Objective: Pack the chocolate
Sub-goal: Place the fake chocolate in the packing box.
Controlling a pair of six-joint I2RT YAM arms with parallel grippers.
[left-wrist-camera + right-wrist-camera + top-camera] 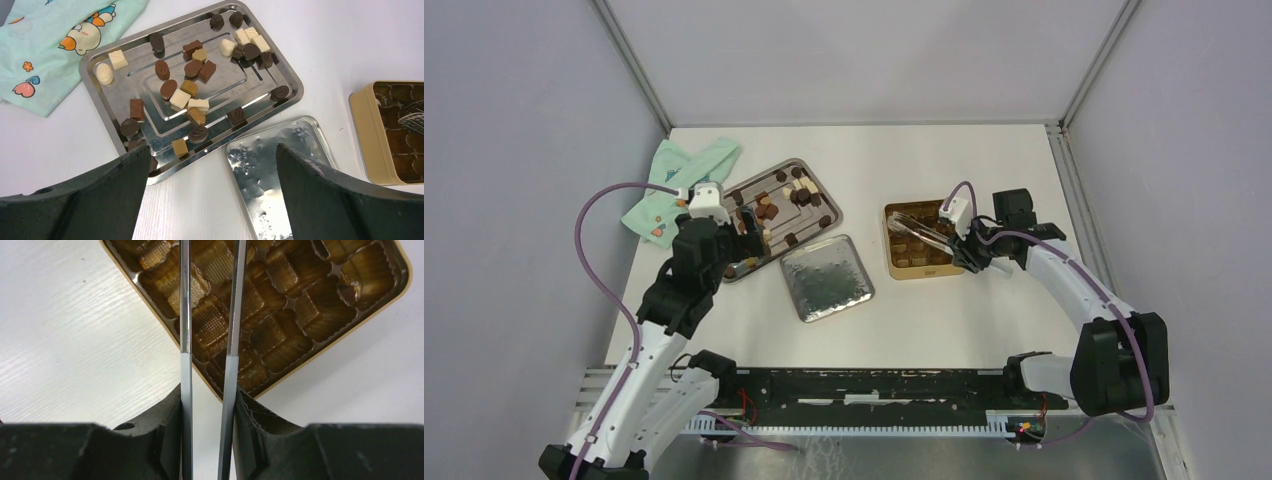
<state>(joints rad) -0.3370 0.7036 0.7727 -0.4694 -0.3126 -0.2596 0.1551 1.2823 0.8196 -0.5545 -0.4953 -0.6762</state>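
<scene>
Hovering over the near rim of the steel tray (225, 82), the left end effector (211, 147) has its fingers spread wide w/ nothing btwn them. The right end effector (207, 392) is clamped on the tongs (186, 315), squeezing the two blades partway together above the gold tin (361, 131). We can't tell if the tong tips carry a piece: they run out of the right wrist view and are too small from the top. The chocolate (189, 88) lies loose on the tray, left of the tin, w/ the silvery lid (260, 170) flat on the counter (350, 40) btwn them. Risks, as we judge them: the blades are thin and smooth, so the tongs could twist or slide in the grip. Pieces are small and prob. slick, so too hard a squeeze could shoot one out onto the lid or counter. Tin pockets look tight, so a piece set off-centre may perch on a ridge. If the right arm reaches for the tray, it could meet the left one above it. Count: approx 29 pieces on the tray (a couple half hidden by the left finger, so not exact), mixed dark, mid-brown, tan and cream; 1 tray, 1 tin, 1 lid, 1 pair of tongs, 1 printed cloth (55, 55) beside the tray. Pockets seen in the right wrist view look empty.
</scene>
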